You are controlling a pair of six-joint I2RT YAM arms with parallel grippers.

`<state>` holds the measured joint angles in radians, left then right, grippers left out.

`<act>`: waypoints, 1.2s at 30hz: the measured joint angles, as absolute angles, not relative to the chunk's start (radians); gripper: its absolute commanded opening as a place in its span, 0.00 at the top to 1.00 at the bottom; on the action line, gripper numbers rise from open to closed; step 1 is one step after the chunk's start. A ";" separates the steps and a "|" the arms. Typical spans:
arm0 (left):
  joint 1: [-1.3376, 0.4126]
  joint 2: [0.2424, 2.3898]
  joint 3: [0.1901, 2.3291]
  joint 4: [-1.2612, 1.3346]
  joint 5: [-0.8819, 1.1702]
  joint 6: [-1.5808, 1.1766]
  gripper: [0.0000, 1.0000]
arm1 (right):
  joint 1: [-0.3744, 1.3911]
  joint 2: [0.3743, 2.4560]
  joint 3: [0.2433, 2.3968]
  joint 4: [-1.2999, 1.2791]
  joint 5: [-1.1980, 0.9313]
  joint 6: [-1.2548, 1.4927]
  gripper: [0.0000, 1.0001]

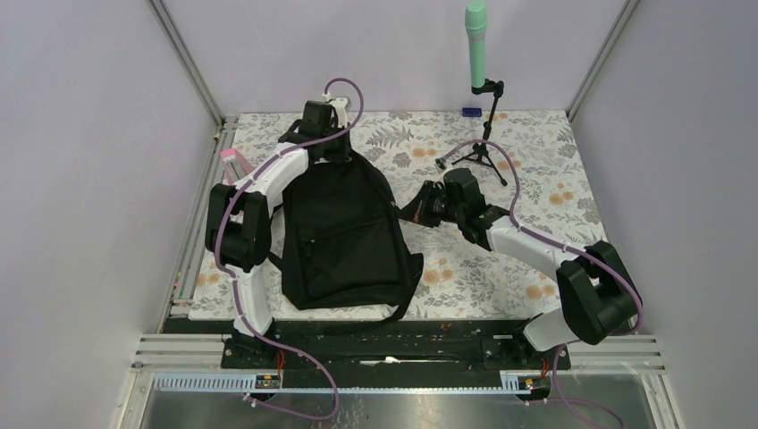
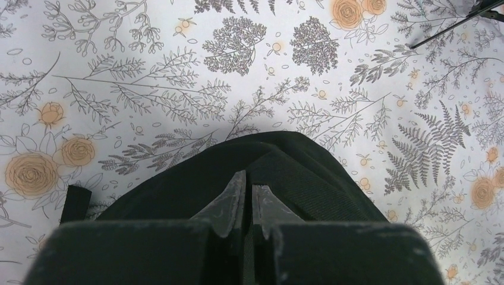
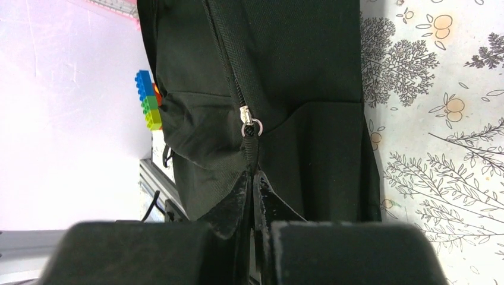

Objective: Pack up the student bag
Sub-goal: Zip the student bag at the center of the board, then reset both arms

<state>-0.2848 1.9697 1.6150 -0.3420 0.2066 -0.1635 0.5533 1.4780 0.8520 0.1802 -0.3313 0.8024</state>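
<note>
The student bag (image 1: 344,232) lay flat on the flowered table (image 1: 501,277). At its right side the right gripper (image 3: 254,175) pinched the zip pull (image 3: 252,145). At its far end the left gripper (image 2: 248,181) was closed, any hold unclear.

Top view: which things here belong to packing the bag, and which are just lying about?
Job:
bag
zip pull, pinched in the right claw
left claw, shut at the bag's top

Lying about:
mic
blue block
bricks beside the bag
pink item by the left arm
</note>
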 measured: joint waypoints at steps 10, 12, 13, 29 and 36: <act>-0.276 1.970 1.637 -0.374 0.208 -0.182 1.00 | 0.583 1.446 0.806 0.224 -0.260 0.822 0.84; -0.272 1.970 1.637 -0.374 0.207 -0.179 1.00 | 0.584 1.445 0.806 0.223 -0.250 0.821 0.70; -0.270 1.970 1.639 -0.367 0.187 -0.171 1.00 | 0.585 1.437 0.807 0.195 -0.255 0.817 0.62; -0.123 2.069 1.797 -0.261 -0.053 -0.119 0.22 | 0.491 1.064 0.809 -0.234 -0.061 0.586 0.16; -0.139 1.993 1.721 -0.117 -0.054 -0.137 0.05 | 0.426 0.976 0.809 -0.338 0.027 0.472 0.04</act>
